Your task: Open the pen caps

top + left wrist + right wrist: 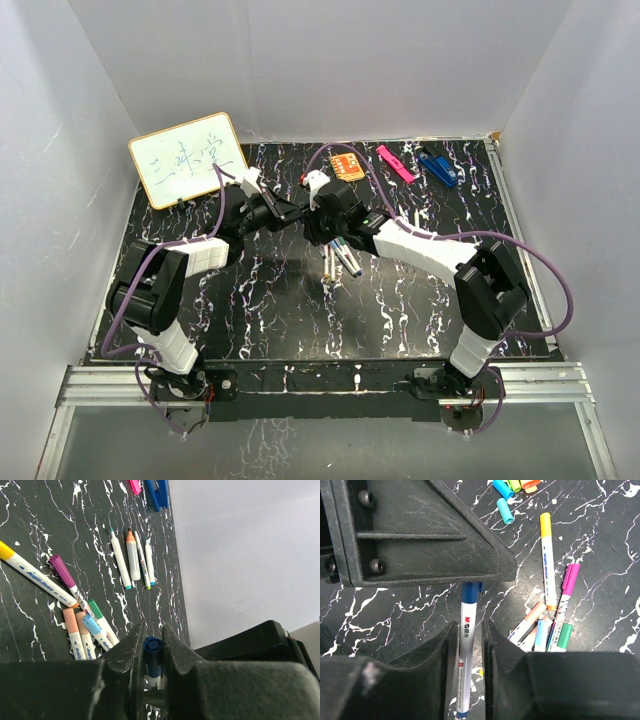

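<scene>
My left gripper (284, 213) (152, 636) is shut on the dark blue cap (152, 652) of a white-barrelled pen (465, 650). My right gripper (318, 216) (470, 630) is closing round that pen's barrel, and the cap (470, 596) still sits on it. Both grippers meet above the table's middle. Several capped pens (82, 625) (545, 625) lie in a loose heap below. Several uncapped pens (132, 557) lie side by side further off. Loose teal, green and orange caps (506, 511) lie near the top of the right wrist view.
A whiteboard (187, 158) leans at the back left. An orange card (348, 167), a pink clip (394, 163) and a blue clip (438, 167) lie along the back. White walls enclose the black marbled table (250, 310).
</scene>
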`<state>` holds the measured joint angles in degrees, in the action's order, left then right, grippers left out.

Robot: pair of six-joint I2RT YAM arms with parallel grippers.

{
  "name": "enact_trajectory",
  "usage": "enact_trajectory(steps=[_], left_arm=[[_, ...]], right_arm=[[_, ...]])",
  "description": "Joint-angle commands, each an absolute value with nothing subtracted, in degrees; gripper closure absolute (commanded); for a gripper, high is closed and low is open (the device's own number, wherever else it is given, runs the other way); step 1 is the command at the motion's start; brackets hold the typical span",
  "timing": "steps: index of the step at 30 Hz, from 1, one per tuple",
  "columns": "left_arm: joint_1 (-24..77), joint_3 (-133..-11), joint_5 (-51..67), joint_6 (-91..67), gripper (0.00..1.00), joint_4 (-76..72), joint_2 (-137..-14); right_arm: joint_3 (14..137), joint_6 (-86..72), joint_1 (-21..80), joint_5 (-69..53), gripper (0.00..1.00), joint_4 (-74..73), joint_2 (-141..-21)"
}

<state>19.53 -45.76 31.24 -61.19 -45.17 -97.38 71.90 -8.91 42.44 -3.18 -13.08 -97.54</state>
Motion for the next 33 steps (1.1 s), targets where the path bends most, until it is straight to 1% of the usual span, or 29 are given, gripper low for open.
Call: enact_trajectory(steps=[1,4,8,11,13,19,23,28,30,33], left_arm=[[19.9,-47.8,31.8,-59.6,1.0,-45.0,-95.4],[20.0,-47.9,31.6,-59.5,1.0,-44.8,-95.4],[19.9,-48.1,28.6,-58.5,1.0,-42.5,-94.7],[18.6,-49.7,24.2,-57.0,1.0,-38.5,-94.6],[17.2,-51.5,23.3,-56.6,1.0,-37.4,-95.5],[12.4,-58.2,22.6,-54.3,1.0,-34.6,-99.0],[11.4,-61.8,22.0,-51.4,1.0,-31.4,-100.5],[11.3,-62.3,22.8,-50.5,1.0,-29.2,-100.8],[11.2,-61.3,22.6,-49.7,1.0,-27.0,-99.5],[11.2,-58.7,21.5,-47.6,1.0,-23.1,-96.8]], right_arm=[[75.3,-8.3,42.8,-2.8,0.82,-10.9,-97.9],[75.3,-8.4,42.8,-2.6,1.0,-10.9,-98.0],[74.5,-8.7,42.8,-2.6,1.0,-11.2,-97.8],[72.0,-8.9,42.7,-2.6,1.0,-11.7,-96.7],[69.8,-9.1,42.8,-2.3,1.0,-12.2,-95.7],[60.9,-11.1,42.8,-1.5,1.0,-13.0,-89.6],[55.6,-12.0,42.7,0.2,1.0,-13.1,-84.7],[55.7,-12.3,42.8,6.7,1.0,-14.7,-82.0],[57.6,-12.4,42.3,11.9,1.0,-16.2,-83.2],[61.1,-11.4,39.2,14.2,1.0,-17.1,-86.7]])
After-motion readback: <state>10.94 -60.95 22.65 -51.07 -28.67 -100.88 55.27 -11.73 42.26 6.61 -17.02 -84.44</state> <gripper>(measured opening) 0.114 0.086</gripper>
